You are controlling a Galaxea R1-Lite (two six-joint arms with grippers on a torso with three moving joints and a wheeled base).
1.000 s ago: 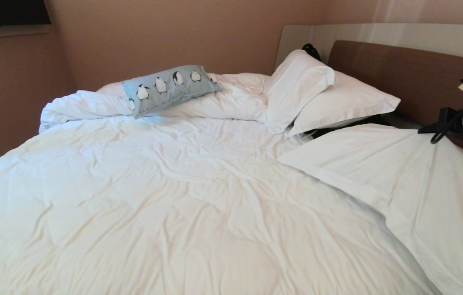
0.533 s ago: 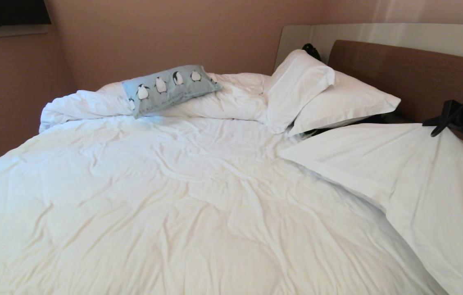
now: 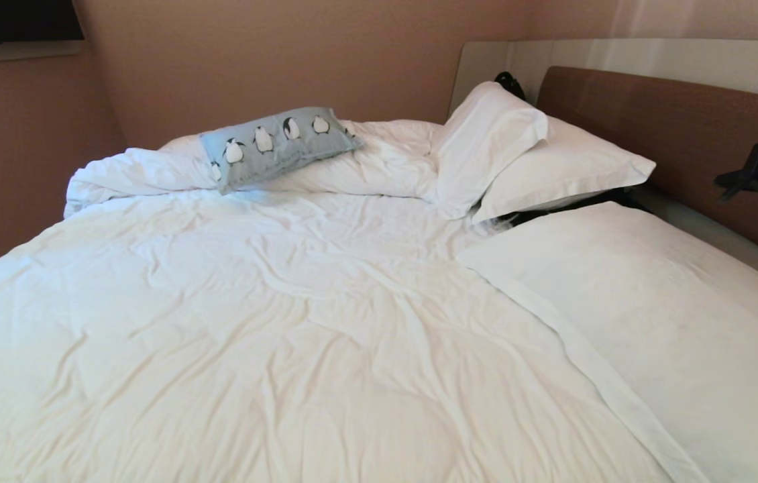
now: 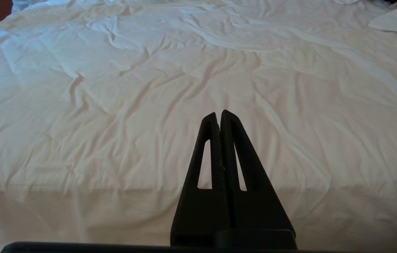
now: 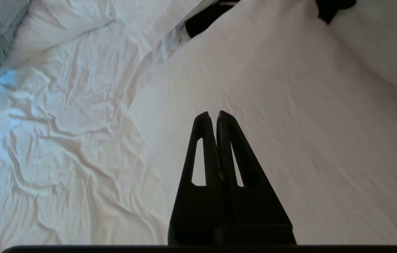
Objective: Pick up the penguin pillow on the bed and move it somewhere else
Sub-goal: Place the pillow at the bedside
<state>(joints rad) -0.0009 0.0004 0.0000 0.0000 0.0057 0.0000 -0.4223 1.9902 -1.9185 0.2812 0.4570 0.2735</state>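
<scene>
The bed [image 3: 298, 322] carries a large white pillow [image 3: 674, 315] at its right side. The penguin pillow [image 3: 278, 144] lies on bunched duvet at the far edge. The right pincer [image 5: 216, 114] hangs clenched and empty above the white pillow; the left pincer [image 4: 218, 113] is clenched too.

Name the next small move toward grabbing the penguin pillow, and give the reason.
Probably swing the right gripper across the white-duveted bed toward the small blue-grey penguin pillow, opening it on the way. It hangs shut and empty above the large flat white pillow, far from the penguin pillow on the bunched duvet at the far side. The left gripper is shut over the near edge.
</scene>
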